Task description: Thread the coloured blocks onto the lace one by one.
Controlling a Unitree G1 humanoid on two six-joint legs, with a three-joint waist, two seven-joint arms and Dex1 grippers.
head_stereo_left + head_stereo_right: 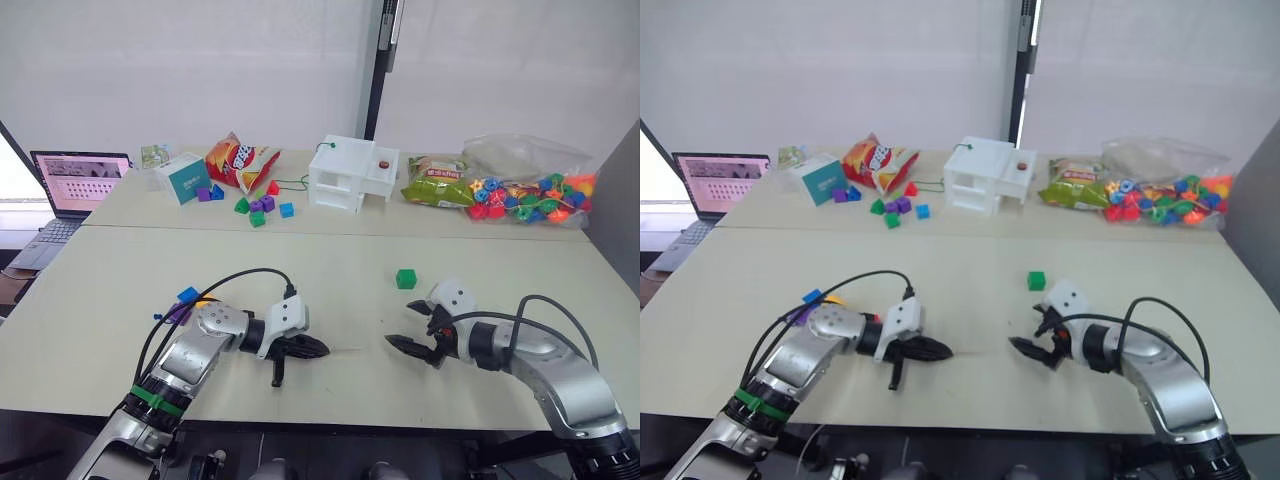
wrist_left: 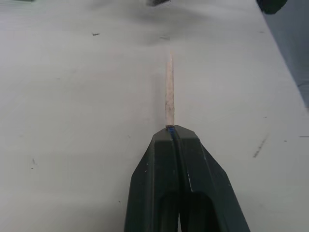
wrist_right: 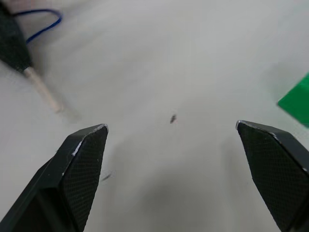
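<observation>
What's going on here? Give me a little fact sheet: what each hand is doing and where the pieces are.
left gripper: fingers shut on the lace, pale stiff tip sticking out toward the other gripper
right gripper: fingers open, holding nothing, low over the table
green block: loose on the table, just beyond the right gripper
blue block: on the table by the left arm
blocks threaded: none visible on the tip

We see a laptop (image 1: pixel 72 185) at far left, a teal box (image 1: pixel 184 178), a chip bag (image 1: pixel 240 160), a white toy house (image 1: pixel 352 174), a clear bead bag (image 1: pixel 528 190).
</observation>
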